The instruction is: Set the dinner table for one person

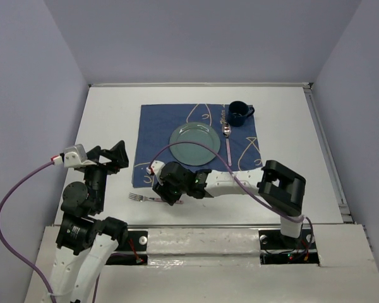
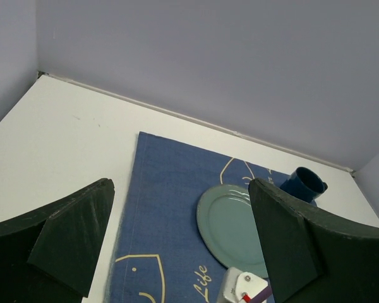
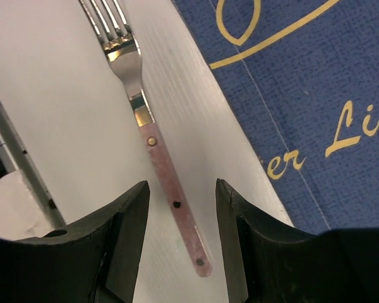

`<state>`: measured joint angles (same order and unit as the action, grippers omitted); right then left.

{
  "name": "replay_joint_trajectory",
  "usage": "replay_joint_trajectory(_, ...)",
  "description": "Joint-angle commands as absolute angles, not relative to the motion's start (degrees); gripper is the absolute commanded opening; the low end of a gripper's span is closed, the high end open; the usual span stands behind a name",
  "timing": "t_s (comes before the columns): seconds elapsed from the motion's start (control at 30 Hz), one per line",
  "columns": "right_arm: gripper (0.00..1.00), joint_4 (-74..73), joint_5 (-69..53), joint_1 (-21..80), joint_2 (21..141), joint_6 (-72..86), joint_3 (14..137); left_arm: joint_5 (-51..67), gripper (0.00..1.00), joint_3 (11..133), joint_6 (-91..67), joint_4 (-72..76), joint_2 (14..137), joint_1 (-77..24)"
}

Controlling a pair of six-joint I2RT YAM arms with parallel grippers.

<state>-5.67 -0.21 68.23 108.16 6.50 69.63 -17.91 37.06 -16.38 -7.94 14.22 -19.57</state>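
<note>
Right gripper (image 3: 181,189), fingers spread and holding nothing, hangs low over a fork (image 3: 153,148) on the dinner table (image 3: 63,126), as I run the rig from a distance. The pinkish handle passes between the two fingers with a gap on each side. The tines point away past the fingertips. A blue cloth (image 3: 316,95) with gold lettering lies just beside one finger and does not touch the fork.

My left gripper (image 2: 180,183) is also wide open and empty, raised above the white tabletop and well apart from the fork. The cloth, a green plate (image 2: 230,227) and a dark blue mug (image 2: 303,183) sit ahead of it, the mug beyond the plate. From overhead, a spoon (image 1: 227,130) rests on the cloth just beside the plate, on the side away from the left gripper.

I judge the step in hand to be the pickup. The handle runs slightly aslant to the gap, so I would first turn the wrist until the pads face its edges squarely. It is thin and flat, so I would lower until the fingertips almost brush the table, close near mid-handle and lift straight up. Closing too high risks the fingers slipping over the handle.
</note>
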Motion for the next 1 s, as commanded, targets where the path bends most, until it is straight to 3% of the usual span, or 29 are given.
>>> replay_joint_trajectory(0.0, 0.51, -5.71, 3.60, 68.73, 109.59, 2.64, 73.91, -17.05, 0.99, 37.27, -16.26, -5.89, 13.89, -18.90)
replay_joint_trajectory(0.37, 0.49, -8.44, 3.87, 72.24, 113.73, 3.95, 75.59, -16.52, 0.99, 37.27, -16.35, -5.62, 13.71, -18.54)
replay_joint_trajectory(0.63, 0.40, -9.32, 5.10, 72.25, 115.14, 4.83, 75.76, -16.35, 0.99, 37.27, -16.26, -5.63, 13.54, -18.46)
replay_joint_trajectory(0.77, 0.22, -9.49, 5.10, 72.77, 115.49, 5.27, 76.38, -16.35, 0.99, 37.27, -16.26, -5.62, 13.53, -18.46)
replay_joint_trajectory(0.87, 0.00, -9.58, 6.49, 72.77, 115.93, 7.29, 77.60, -16.87, 0.99, 37.27, -16.35, -5.71, 13.27, -18.37)
replay_joint_trajectory(0.97, 0.00, -8.79, 10.78, 72.77, 113.21, 12.64, 78.31, -20.03, 0.99, 37.62, -15.65, -5.71, 12.22, -18.37)
